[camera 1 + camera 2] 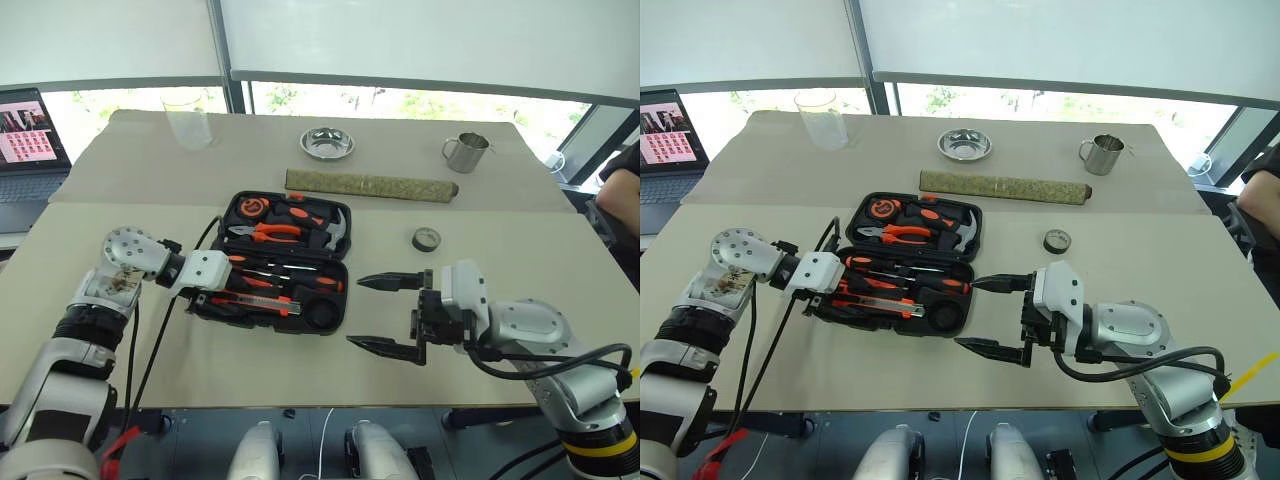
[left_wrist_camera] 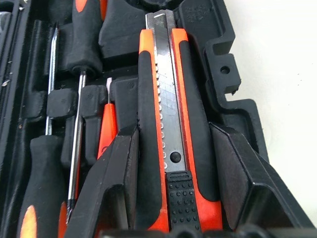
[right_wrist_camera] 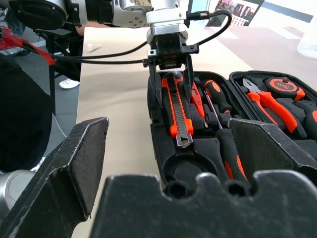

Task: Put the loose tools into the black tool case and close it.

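Orange utility knife going into its slot in the black tool case.
Left gripper jaws straddle it, grip unclear; right gripper gapes; tape roll waits on counter.

My left arm is mostly silver-grey castings with black ribbed bands at the joints, plus a round wrist cap dotted with screws. A white block sits just behind the left gripper, whose fingers are chunky matte black wedges. Black cables loop along the forearm, and there's a red strap lower down. My right arm has the same silver shells, a white wrist housing, thick black cable, and a yellow-and-black band. The right gripper has pointed black fingers with notched inner edges.
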Tool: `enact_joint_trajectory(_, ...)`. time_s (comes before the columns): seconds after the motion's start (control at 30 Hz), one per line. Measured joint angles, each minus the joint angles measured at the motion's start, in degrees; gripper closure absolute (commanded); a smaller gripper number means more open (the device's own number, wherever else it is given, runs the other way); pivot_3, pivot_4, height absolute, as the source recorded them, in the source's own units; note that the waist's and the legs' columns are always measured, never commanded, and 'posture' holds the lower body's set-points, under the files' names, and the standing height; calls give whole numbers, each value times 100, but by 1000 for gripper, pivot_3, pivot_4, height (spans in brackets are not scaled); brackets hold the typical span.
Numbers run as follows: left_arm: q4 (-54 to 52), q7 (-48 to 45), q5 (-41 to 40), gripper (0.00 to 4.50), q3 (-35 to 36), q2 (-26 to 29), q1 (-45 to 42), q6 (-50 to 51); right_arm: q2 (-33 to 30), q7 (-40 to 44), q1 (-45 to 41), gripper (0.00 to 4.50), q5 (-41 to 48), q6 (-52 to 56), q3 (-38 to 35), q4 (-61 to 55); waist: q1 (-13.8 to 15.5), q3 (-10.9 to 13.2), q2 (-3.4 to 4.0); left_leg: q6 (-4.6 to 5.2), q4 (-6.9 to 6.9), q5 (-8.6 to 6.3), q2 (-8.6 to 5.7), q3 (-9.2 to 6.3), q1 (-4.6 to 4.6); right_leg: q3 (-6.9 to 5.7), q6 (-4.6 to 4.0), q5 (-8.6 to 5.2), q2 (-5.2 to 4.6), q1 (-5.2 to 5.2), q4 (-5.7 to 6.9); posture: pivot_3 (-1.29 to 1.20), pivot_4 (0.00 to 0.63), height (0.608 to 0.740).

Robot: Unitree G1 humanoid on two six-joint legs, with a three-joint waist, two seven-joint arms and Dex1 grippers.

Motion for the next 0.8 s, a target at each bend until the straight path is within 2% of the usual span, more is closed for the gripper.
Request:
enact_joint_trajectory(0.1, 30, 36, -91, 521, -58, 92, -83, -12, 26, -36, -47, 0, 0, 6, 0, 3, -27, 0, 0, 3, 0, -2, 0, -3, -1, -1, 2, -1, 0, 0, -1, 0, 150, 740)
enact_joint_trajectory(0.17, 126, 25, -84, 46, -47, 59, -169, -224, 35, -35, -75, 0, 0, 6, 0, 11, -40, 0, 0, 5, -1, -3, 0, -2, -1, -1, 2, -1, 0, -1, -1, 0, 150, 740)
enact_joint_trajectory(0.23, 190, -15, -172, 46, -16, -15, -211, -320, 65, -29, -112, 0, -1, 6, 0, 46, -45, 0, 0, 5, -1, -3, 0, -2, -1, 0, 2, -1, 0, -1, -1, 0, 150, 740)
enact_joint_trajectory(0.3, 130, -44, -598, 46, -9, -35, -200, -57, 113, -13, -129, 0, -1, 5, 2, 119, -40, 0, 0, 5, 3, -3, 1, -6, -7, -1, 2, -1, 1, -4, 1, 0, 150, 740)
enact_joint_trajectory(0.4, -171, -47, -1205, 754, 47, 54, -199, 504, 172, 29, -136, 0, -2, 2, 4, 213, -40, 0, 0, 5, 6, -3, 0, -8, -8, -2, 3, -1, 1, -3, 1, 0, 150, 740)
enact_joint_trajectory(0.53, -598, -48, -1759, 2203, 117, 314, -30, 949, 335, 46, -133, 0, -8, -48, 2, 348, -42, 0, 1, 5, 3, -3, 0, -8, -2, -1, 2, -2, 1, -1, 3, 0, 150, 740)
enact_joint_trajectory(0.73, -613, -22, -1485, 4379, 145, 4, 629, 762, 426, 41, -75, 0, -84, -167, 3, 369, -31, 0, 1, 5, 6, -3, 0, -7, -5, -2, 2, -1, 1, -2, 4, 0, 150, 740)
enact_joint_trajectory(0.8, -507, 109, -1292, 4458, 163, -123, 695, 664, 444, 45, -40, 0, -126, -211, 7, 381, -4, 0, 1, 5, 9, -3, -2, -8, -5, -3, 2, -1, 1, -1, 4, 0, 150, 740)
